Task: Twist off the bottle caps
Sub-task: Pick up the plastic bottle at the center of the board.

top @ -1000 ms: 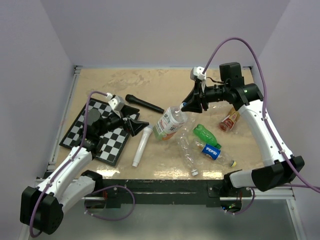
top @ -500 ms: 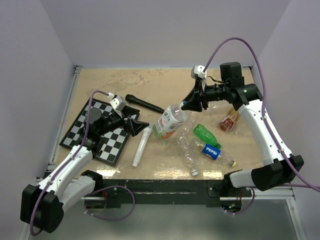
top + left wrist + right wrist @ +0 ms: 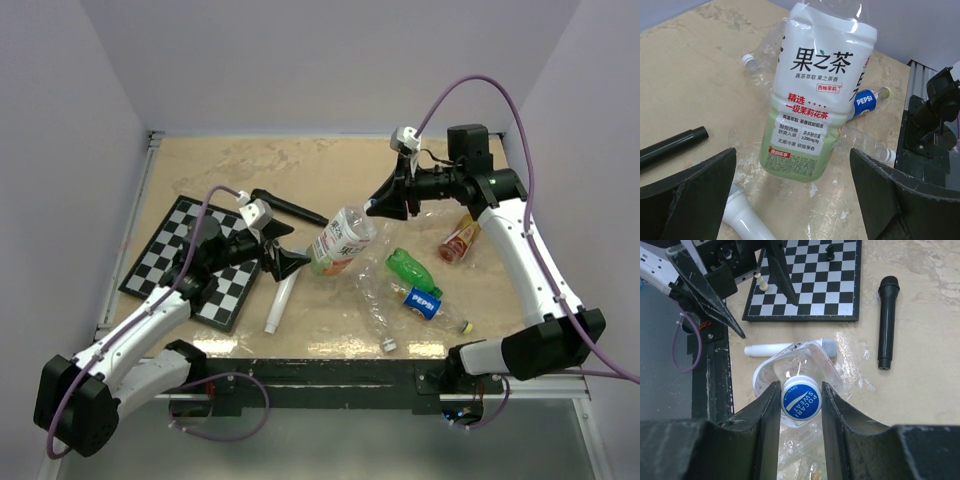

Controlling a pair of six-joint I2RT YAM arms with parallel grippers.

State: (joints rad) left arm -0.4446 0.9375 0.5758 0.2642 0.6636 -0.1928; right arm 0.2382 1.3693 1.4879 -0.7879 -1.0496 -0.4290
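The right gripper is closed down on the blue cap, one finger pressed to each side of it. The cap sits at the end of the tea bottle, which is held slanted above the middle of the table with its cap end toward the far right. From above, the fingers cover the cap almost entirely, so only the wrist view shows it clearly. Whether it is loose or tight on the neck cannot be made out. That wrist view looks straight down the bottle, so most of its body is hidden behind the cap.

The left gripper is spread wide and holds nothing. Its fingers stand on either side of the bottle's base with a gap on each side. In its own view the bottle's neck runs off the top edge.

A white microphone lies on the table below, partly under the bottle. A black microphone lies past it, near the chessboard.

Near the front edge, a crumpled clear bottle carries a white cap. A Pepsi bottle and a green bottle lie beside it, their caps too small to read.
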